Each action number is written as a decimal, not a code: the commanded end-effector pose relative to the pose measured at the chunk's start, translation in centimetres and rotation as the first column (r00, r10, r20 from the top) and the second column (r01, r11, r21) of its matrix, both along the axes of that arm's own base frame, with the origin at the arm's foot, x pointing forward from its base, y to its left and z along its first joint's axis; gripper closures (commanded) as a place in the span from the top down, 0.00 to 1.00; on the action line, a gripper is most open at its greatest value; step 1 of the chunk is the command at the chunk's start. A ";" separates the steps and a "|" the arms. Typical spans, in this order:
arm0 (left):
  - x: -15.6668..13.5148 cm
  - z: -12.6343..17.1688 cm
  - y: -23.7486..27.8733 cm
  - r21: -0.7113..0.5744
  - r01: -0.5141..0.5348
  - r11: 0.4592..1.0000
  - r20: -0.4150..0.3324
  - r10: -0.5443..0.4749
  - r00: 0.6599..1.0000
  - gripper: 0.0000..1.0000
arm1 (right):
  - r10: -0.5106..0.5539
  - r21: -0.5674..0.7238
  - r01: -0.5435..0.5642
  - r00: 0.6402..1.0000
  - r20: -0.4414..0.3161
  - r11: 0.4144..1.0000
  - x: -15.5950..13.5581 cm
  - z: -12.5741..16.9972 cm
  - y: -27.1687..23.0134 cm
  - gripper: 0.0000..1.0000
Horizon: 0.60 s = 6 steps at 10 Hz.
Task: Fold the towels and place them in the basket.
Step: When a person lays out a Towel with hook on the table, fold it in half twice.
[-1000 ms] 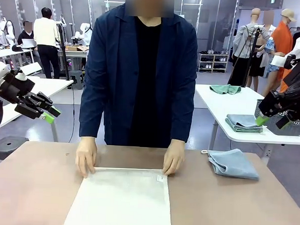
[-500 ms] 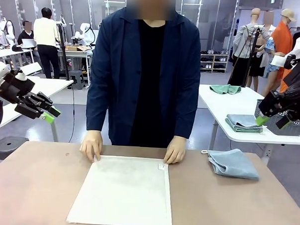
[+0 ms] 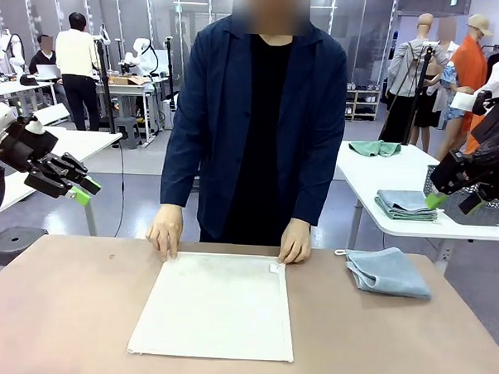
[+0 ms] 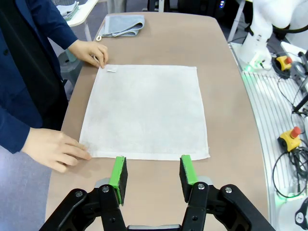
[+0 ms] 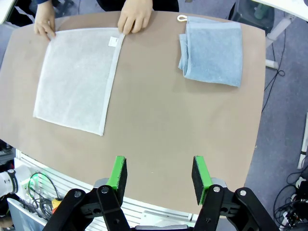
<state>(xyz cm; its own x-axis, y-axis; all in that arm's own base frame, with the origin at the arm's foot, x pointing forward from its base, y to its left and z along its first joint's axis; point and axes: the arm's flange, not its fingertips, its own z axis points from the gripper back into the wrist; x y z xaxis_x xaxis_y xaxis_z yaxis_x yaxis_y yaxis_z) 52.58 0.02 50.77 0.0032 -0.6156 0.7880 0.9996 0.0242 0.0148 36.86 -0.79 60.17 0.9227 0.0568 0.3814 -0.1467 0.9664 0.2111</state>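
Towels on the brown table [image 3: 62, 311] number two: one cream towel [image 3: 215, 306] spread flat at the middle, and one pale blue towel [image 3: 388, 271] lying folded, well apart from it toward the robot's right. A person in a navy jacket presses the cream towel's two far corners, one hand [image 3: 165, 230] on the corner toward the robot's left, the other hand [image 3: 295, 241] beside its small white tag. Two grippers hang raised at either side, the left gripper [image 3: 87, 191] and the right gripper [image 3: 452, 202], each with jaws spread and holding nothing. On a white side table [image 3: 383, 172] behind lie a stack of folded grey-blue and green towels and one separate green towel [image 3: 375, 148], near a dark lattice basket [image 3: 497, 213].
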 end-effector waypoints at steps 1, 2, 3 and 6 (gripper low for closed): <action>-0.2 0.1 0.0 0.013 0.003 1.000 -0.001 -0.003 1.000 0.57 | -0.023 0.000 0.023 1.000 -0.010 1.000 -0.2 0.4 -0.1 0.69; -0.2 0.1 0.0 0.013 0.003 1.000 -0.001 -0.003 1.000 0.57 | -0.023 0.000 0.023 1.000 -0.010 1.000 -0.2 0.4 -0.1 0.69; -0.2 0.1 0.0 0.013 0.003 1.000 -0.001 -0.003 1.000 0.57 | -0.023 0.000 0.023 1.000 -0.010 1.000 -0.2 0.4 -0.1 0.69; -0.4 1.0 -0.7 0.045 -0.021 0.999 0.009 0.021 1.000 0.57 | 0.058 -0.032 -0.058 0.998 0.027 0.998 0.2 0.3 1.0 0.69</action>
